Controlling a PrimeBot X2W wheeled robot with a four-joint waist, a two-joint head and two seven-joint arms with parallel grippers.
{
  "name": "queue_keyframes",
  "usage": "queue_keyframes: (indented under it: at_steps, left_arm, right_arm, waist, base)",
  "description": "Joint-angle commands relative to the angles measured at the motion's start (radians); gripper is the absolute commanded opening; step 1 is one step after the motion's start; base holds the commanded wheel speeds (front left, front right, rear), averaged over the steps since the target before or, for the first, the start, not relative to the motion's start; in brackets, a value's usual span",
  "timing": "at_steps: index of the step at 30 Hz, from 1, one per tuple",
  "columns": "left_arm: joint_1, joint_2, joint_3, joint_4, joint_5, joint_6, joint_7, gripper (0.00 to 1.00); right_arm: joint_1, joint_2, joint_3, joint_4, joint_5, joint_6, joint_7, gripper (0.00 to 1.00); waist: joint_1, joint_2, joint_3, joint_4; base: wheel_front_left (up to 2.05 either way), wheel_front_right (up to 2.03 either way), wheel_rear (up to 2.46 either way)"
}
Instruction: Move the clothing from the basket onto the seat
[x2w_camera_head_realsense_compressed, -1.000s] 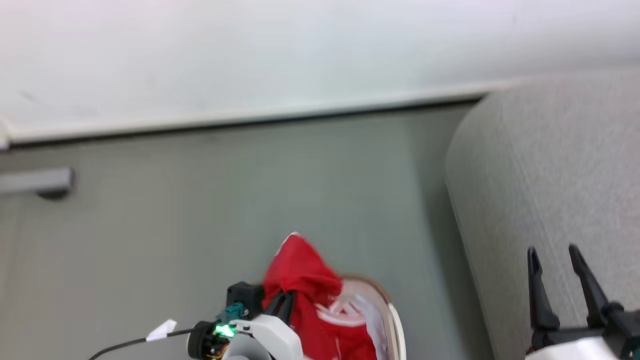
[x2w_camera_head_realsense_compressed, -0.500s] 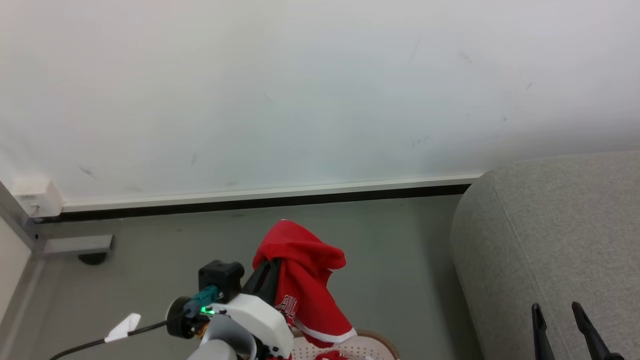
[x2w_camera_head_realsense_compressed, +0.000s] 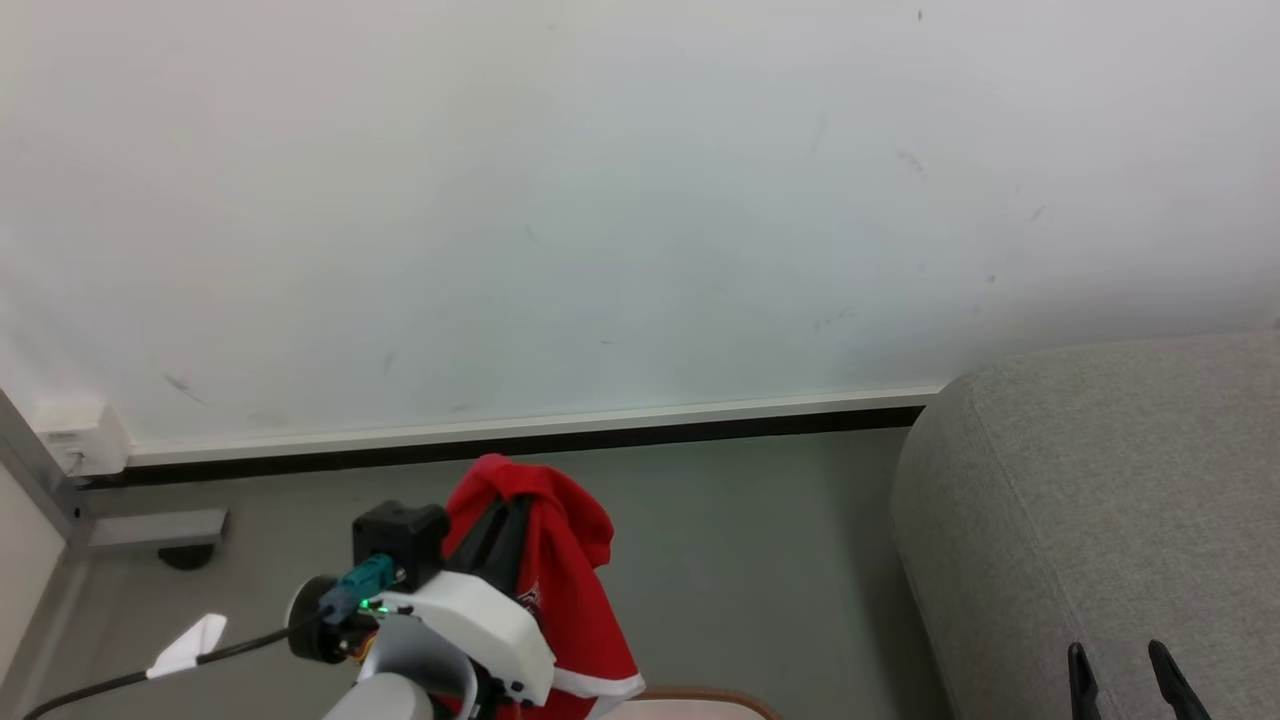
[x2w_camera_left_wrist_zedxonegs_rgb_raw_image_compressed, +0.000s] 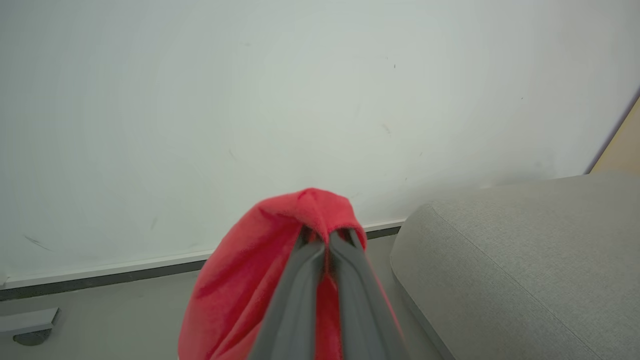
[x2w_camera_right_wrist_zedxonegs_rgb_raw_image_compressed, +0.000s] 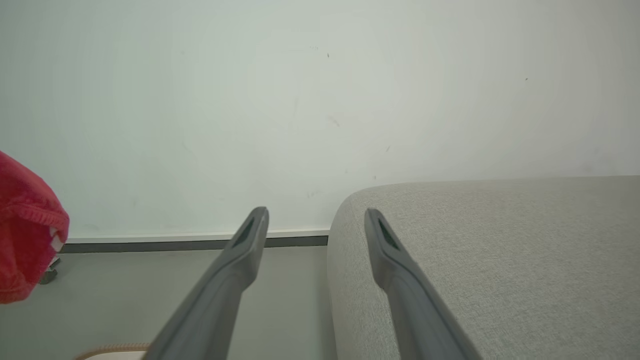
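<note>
A red garment of the clothing (x2w_camera_head_realsense_compressed: 575, 600) with white trim hangs from my left gripper (x2w_camera_head_realsense_compressed: 508, 512), which is shut on its bunched top. In the left wrist view the red fabric (x2w_camera_left_wrist_zedxonegs_rgb_raw_image_compressed: 235, 285) drapes over the closed fingertips of that left gripper (x2w_camera_left_wrist_zedxonegs_rgb_raw_image_compressed: 326, 236). Its hem hangs just above the brown rim of the basket (x2w_camera_head_realsense_compressed: 705, 694) at the bottom edge. The light-grey seat (x2w_camera_head_realsense_compressed: 1100, 500) fills the right side. My right gripper (x2w_camera_head_realsense_compressed: 1118, 655) stands open with nothing in it, over the seat's near edge. The right wrist view shows the right gripper (x2w_camera_right_wrist_zedxonegs_rgb_raw_image_compressed: 315, 215) spread wide beside the seat (x2w_camera_right_wrist_zedxonegs_rgb_raw_image_compressed: 500, 260).
A white wall with a pale baseboard (x2w_camera_head_realsense_compressed: 520, 432) runs behind the grey floor. A grey metal foot (x2w_camera_head_realsense_compressed: 150, 525) and a white box (x2w_camera_head_realsense_compressed: 75, 430) sit at the far left. A black cable with a white tag (x2w_camera_head_realsense_compressed: 185, 645) trails from my left wrist.
The head camera has tilted up, so more wall shows. My left gripper has raised the red garment out of the basket, and its hem now hangs free. The right gripper stays open.
</note>
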Motion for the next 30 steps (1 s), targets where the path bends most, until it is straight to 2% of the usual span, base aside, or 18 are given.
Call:
queue_keyframes:
  at_steps: [1, 9, 12, 22, 27, 30]
  left_arm:
    - [0.015, 0.009, 0.003, -0.010, -0.001, 0.005, 0.003, 0.00]
    - [-0.005, 0.025, 0.002, -0.034, 0.005, 0.011, 0.019, 0.00]
    - [-0.019, 0.021, -0.004, -0.033, 0.002, 0.003, 0.022, 0.00]
    - [-0.081, -0.016, -0.043, -0.004, 0.014, -0.024, 0.027, 0.00]
    - [-0.118, -0.039, -0.069, 0.020, 0.021, -0.046, 0.028, 0.00]
    - [-0.140, -0.052, -0.085, 0.033, 0.023, -0.058, 0.030, 0.00]
  right_arm:
    - [0.014, -0.003, 0.003, -0.007, 0.006, 0.000, -0.003, 1.00]
    - [0.001, -0.004, 0.065, -0.027, 0.004, 0.000, -0.003, 1.00]
    - [-0.028, -0.033, 0.123, -0.038, 0.025, 0.000, -0.003, 1.00]
    - [-0.244, -0.194, 0.452, 0.030, 0.093, 0.000, -0.003, 1.00]
    - [-0.390, -0.229, 0.619, 0.098, 0.134, -0.001, -0.003, 1.00]
    - [-0.478, -0.224, 0.708, 0.137, 0.157, -0.001, -0.003, 1.00]
  waist:
    - [0.0002, 0.0000, -0.002, 0.000]
    - [0.0002, 0.0000, 0.009, -0.001]
    - [0.0002, 0.0000, 0.015, -0.002]
    - [0.0002, 0.0000, 0.032, 0.007]
    - [0.0002, 0.0000, 0.043, 0.020]
    - [0.0002, 0.0000, 0.050, 0.027]
  base:
    - [0.00, 0.00, 0.00]
    - [0.00, 0.00, 0.00]
    - [0.00, 0.00, 0.00]
    - [0.00, 0.00, 0.00]
    - [0.00, 0.00, 0.00]
    - [0.00, 0.00, 0.00]
